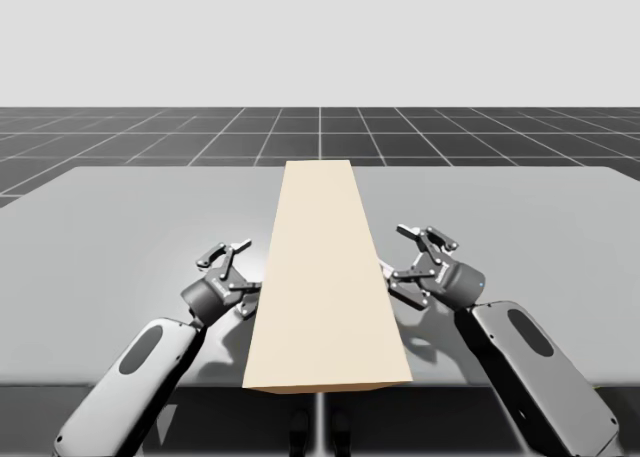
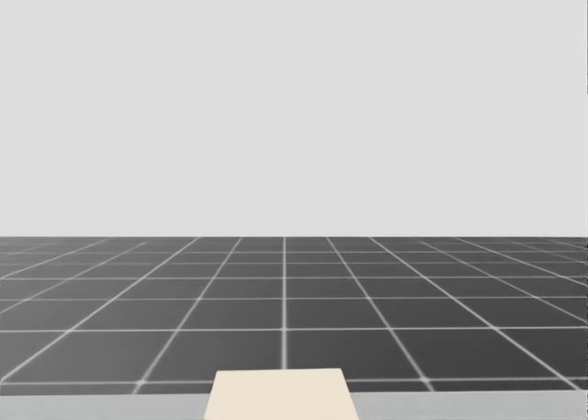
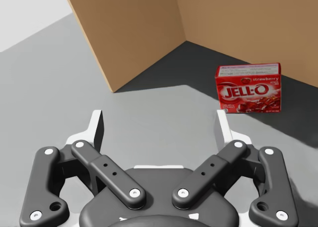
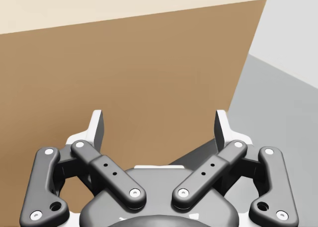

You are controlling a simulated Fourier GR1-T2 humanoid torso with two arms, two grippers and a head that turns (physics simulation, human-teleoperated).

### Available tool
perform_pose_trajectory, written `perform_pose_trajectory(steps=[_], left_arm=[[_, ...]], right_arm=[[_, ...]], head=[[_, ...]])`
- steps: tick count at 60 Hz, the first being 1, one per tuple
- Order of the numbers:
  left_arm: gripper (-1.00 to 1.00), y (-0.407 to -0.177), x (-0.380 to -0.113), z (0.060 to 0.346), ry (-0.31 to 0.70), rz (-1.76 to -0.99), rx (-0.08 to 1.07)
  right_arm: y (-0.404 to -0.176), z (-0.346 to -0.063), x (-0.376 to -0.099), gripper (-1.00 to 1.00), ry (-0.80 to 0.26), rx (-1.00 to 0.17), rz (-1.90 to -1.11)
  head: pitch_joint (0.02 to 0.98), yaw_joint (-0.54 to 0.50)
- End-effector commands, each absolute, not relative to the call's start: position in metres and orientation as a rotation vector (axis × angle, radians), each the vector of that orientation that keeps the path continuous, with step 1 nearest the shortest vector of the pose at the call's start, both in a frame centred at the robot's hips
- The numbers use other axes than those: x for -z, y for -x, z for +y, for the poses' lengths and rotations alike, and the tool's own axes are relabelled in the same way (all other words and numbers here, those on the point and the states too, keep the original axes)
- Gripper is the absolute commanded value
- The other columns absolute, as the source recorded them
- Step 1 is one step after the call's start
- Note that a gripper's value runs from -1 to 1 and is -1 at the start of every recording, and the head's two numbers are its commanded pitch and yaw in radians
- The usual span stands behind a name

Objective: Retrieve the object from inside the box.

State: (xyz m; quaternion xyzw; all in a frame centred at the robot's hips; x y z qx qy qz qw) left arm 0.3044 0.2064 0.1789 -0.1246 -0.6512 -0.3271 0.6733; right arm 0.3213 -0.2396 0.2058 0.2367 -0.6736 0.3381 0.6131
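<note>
Both tools gape wide, holding nothing: my left gripper [image 1: 238,274] sits at nine o'clock of the long tan box [image 1: 325,277], my right gripper [image 1: 410,259] at its three. The small red box [image 3: 248,88] stands upright inside the tan box's open side, at my left gripper's one o'clock.

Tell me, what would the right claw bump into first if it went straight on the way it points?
Most likely the cardboard box: its plain brown side wall stands directly ahead of my right claw, whose open fingers hold nothing. How near the wall is, I cannot judge.
</note>
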Motion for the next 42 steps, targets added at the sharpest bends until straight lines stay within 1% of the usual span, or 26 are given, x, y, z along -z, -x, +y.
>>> perform_pose_trajectory(steps=[1, 5, 9, 11, 14, 17, 23, 25, 27, 31, 34, 38, 39, 42], left_arm=[[-1.00, -0.287, -0.169, 0.176, 0.358, -1.434, 0.851], [-1.00, -0.282, -0.167, 0.168, 0.416, -1.411, 0.877], [-1.00, -0.279, -0.167, 0.163, 0.444, -1.407, 0.892], [-1.00, -0.277, -0.166, 0.161, 0.467, -1.400, 0.890], [-1.00, -0.277, -0.166, 0.159, 0.458, -1.409, 0.892], [-1.00, -0.279, -0.164, 0.157, 0.497, -1.397, 0.879], [-1.00, -0.291, -0.158, 0.154, 0.496, -1.411, 0.870], [-1.00, -0.296, -0.158, 0.153, 0.507, -1.416, 0.855], [-1.00, -0.300, -0.158, 0.151, 0.502, -1.415, 0.848], [-1.00, -0.307, -0.159, 0.150, 0.503, -1.420, 0.839], [-1.00, -0.314, -0.158, 0.149, 0.493, -1.419, 0.827], [-1.00, -0.320, -0.157, 0.147, 0.504, -1.411, 0.817], [-1.00, -0.322, -0.156, 0.146, 0.509, -1.405, 0.814], [-1.00, -0.326, -0.154, 0.143, 0.524, -1.399, 0.810]], right_arm=[[-0.307, -0.227, -0.204, -1.00, -0.615, -0.871, -1.561], [-0.305, -0.225, -0.203, -1.00, -0.627, -0.887, -1.562], [-0.305, -0.223, -0.202, -1.00, -0.623, -0.897, -1.566], [-0.304, -0.222, -0.202, -1.00, -0.624, -0.902, -1.569], [-0.303, -0.222, -0.202, -1.00, -0.629, -0.908, -1.573], [-0.302, -0.221, -0.202, -1.00, -0.635, -0.917, -1.577], [-0.298, -0.220, -0.199, -1.00, -0.659, -0.922, -1.576], [-0.297, -0.220, -0.197, -1.00, -0.650, -0.918, -1.602], [-0.294, -0.221, -0.195, -1.00, -0.648, -0.920, -1.608], [-0.290, -0.223, -0.192, -1.00, -0.655, -0.935, -1.589], [-0.286, -0.227, -0.189, -1.00, -0.640, -0.947, -1.578], [-0.282, -0.233, -0.186, -1.00, -0.627, -0.942, -1.570], [-0.282, -0.235, -0.185, -1.00, -0.613, -0.944, -1.580], [-0.280, -0.241, -0.182, -1.00, -0.610, -0.918, -1.575]], head=[[0.058, -0.03], [0.057, -0.03], [0.057, -0.03], [0.058, -0.03], [0.060, -0.02], [0.062, -0.02], [0.062, -0.02], [0.061, -0.01], [0.062, -0.01], [0.063, -0.01], [0.064, -0.01], [0.065, -0.01], [0.065, -0.01], [0.066, -0.01]])
